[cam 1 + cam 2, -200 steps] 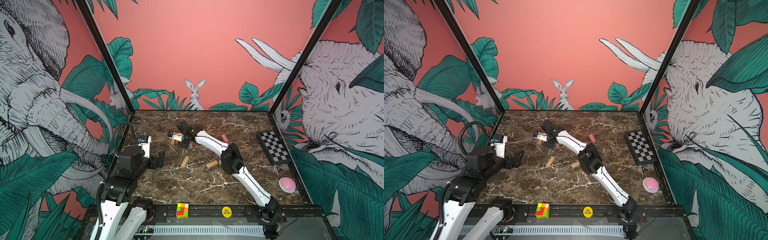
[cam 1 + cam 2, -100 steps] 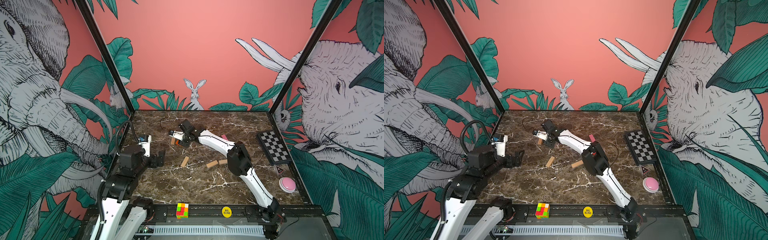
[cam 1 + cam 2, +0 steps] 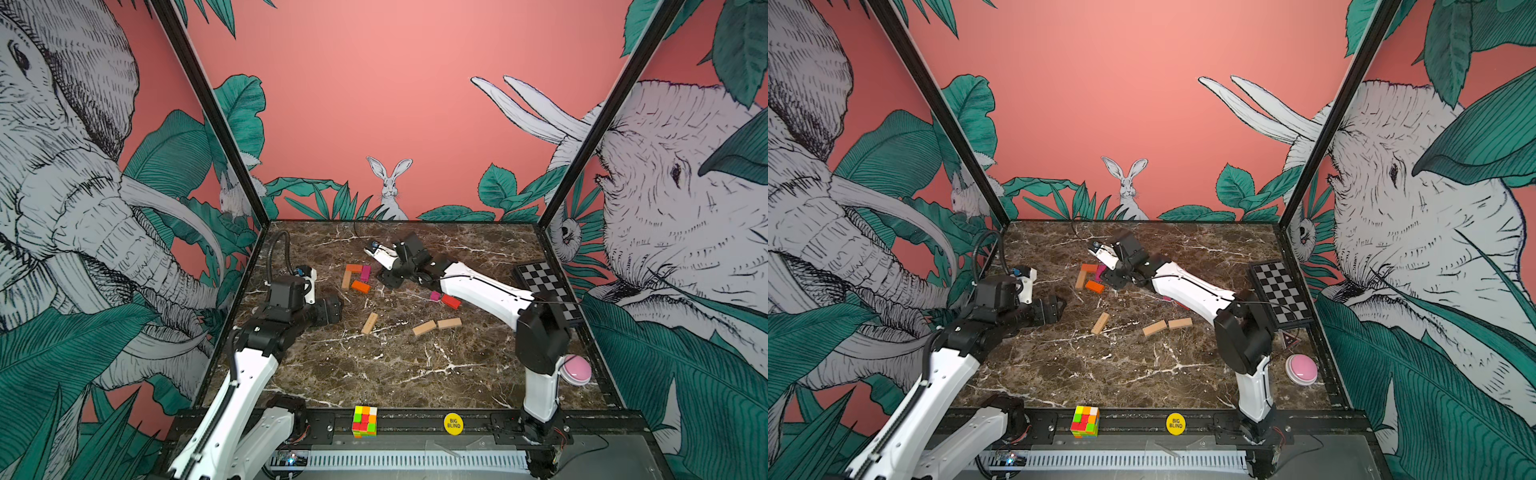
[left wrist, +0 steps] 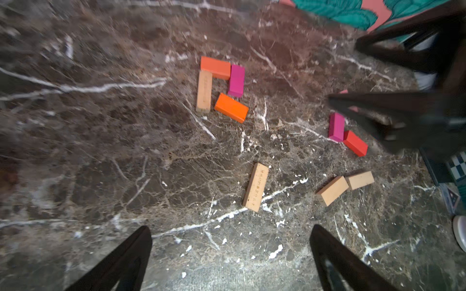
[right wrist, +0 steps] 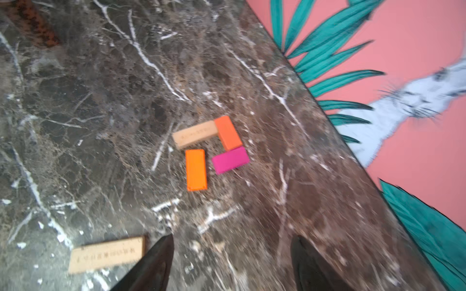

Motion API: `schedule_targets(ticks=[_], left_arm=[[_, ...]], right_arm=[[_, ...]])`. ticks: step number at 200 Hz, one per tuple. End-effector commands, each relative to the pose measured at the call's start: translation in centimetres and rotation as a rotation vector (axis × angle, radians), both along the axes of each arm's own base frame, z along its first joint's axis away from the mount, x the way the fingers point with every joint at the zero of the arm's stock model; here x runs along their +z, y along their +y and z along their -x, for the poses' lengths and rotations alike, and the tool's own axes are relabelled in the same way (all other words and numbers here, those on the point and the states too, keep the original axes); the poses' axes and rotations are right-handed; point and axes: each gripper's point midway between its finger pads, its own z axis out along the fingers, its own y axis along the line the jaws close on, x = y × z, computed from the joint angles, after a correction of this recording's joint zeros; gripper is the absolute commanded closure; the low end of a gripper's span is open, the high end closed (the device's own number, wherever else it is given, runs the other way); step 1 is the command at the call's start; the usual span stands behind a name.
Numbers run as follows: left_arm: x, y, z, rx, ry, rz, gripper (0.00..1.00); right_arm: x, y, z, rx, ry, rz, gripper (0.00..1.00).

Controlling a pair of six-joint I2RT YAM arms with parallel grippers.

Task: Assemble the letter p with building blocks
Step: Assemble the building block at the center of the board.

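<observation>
Brown marble tabletop (image 3: 374,374), jungle-mural walls. Your P sits far-centre: plain tan wooden brick (image 4: 204,92) as stem, pale orange brick (image 4: 215,67) across its top, magenta brick (image 4: 236,80) down the side, and bright orange brick (image 4: 231,107) closing the bowl, skewed. Right gripper (image 5: 232,262) hangs beside it, fingers spread and empty; reads as a release. Left gripper (image 4: 230,252) is spread, empty and parked clear. Loose tan brick (image 4: 255,187) lies nearer the base; the stem likely needs it.
</observation>
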Motion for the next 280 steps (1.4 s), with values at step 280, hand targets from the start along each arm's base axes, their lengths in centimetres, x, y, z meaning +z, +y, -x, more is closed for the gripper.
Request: schedule_targets(ticks=[280], left_arm=[[-13.0,-13.2,-14.5,-0.004,0.251,0.051,0.01]], right_arm=[[-1.1,-17.5,10.2,-0.434,0.178,-0.201,0.02]])
